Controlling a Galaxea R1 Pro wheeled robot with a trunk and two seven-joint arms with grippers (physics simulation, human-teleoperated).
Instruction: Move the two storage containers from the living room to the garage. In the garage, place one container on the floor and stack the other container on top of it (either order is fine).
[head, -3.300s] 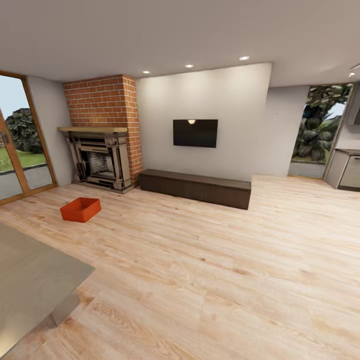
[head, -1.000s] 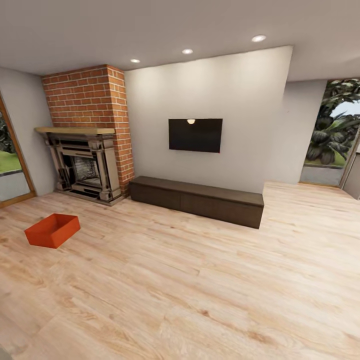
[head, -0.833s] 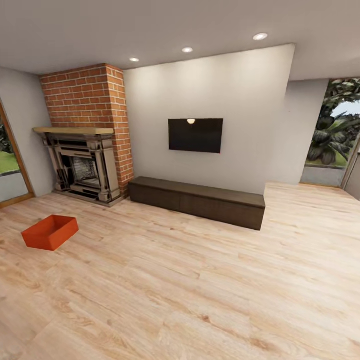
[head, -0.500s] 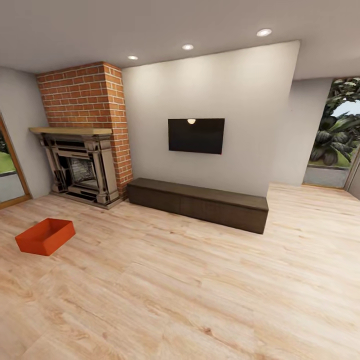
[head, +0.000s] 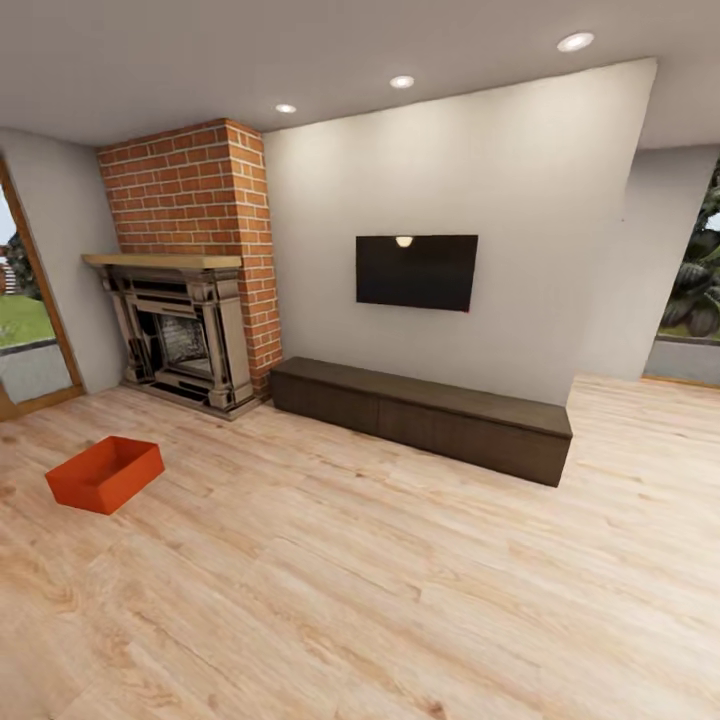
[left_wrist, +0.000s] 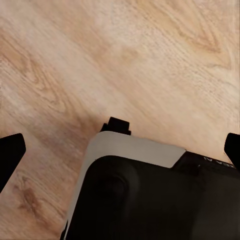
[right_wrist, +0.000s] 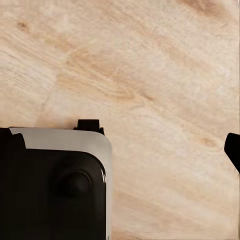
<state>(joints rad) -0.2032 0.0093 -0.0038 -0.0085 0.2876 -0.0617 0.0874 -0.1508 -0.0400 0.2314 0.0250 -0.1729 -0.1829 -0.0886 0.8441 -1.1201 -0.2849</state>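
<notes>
Storage container (head: 104, 473) is sitting on the living room's wood floor (head: 400, 580) by the fireplace (head: 185, 340), well away from both your hands, so nothing's moved yet. Hands look open and empty, fingertips (left_wrist: 10, 152) spread wide over bare planks.

The left gripper (left_wrist: 119, 150) pointed down toward the floor, its two dark fingertips (left_wrist: 10, 152) spread wide at opposite sides of the left wrist view, with nothing between them. The right gripper (right_wrist: 120, 145) also pointed downward, one dark fingertip (right_wrist: 233, 150) at the side of the right wrist view, the jaws wide apart and empty. Below each gripper sat part of the robot's white-and-black base (left_wrist: 150, 195).
</notes>
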